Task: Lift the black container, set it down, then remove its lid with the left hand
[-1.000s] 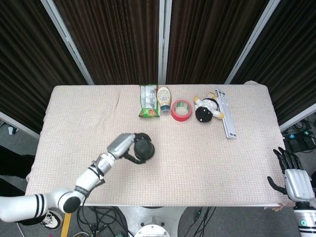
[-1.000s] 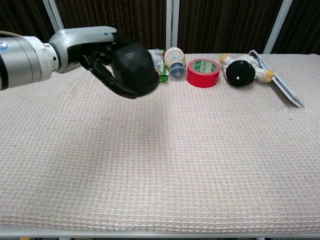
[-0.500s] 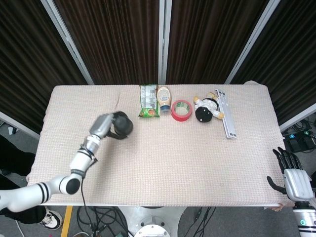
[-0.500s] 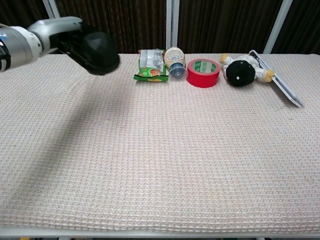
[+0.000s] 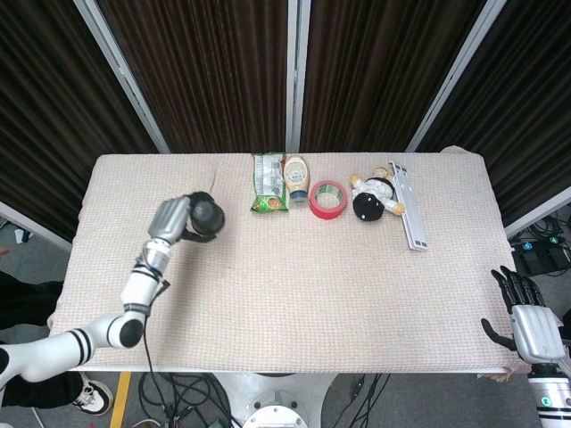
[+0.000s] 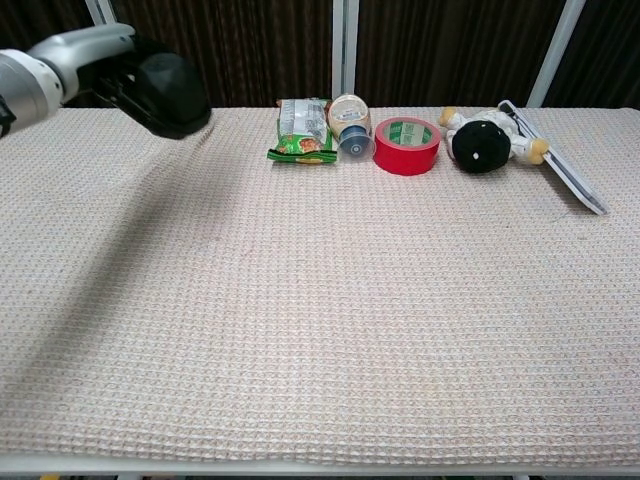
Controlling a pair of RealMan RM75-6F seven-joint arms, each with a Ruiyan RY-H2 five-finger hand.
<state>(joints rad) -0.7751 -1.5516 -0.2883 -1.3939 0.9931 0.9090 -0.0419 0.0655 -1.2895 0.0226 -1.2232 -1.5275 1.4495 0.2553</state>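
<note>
My left hand [image 5: 178, 219] [image 6: 118, 75] grips the round black container [image 5: 206, 218] [image 6: 170, 94] and holds it in the air over the left part of the table, left of the snack row. Whether its lid is on cannot be told. My right hand [image 5: 524, 308] hangs off the table's front right corner with its fingers spread and nothing in it; the chest view does not show it.
Along the table's far side lie a green snack packet [image 5: 267, 182] [image 6: 303, 130], a tipped jar [image 5: 296, 177] [image 6: 349, 122], a red tape roll [image 5: 327, 198] [image 6: 407, 143], a black-and-white plush toy [image 5: 374, 197] [image 6: 485, 140] and a white strip [image 5: 409, 203] [image 6: 555, 165]. Beige cloth [image 5: 339, 285] covers the table.
My left hand has carried the black container from the table's middle left and away from me, toward the far left. The right hand has not moved.
</note>
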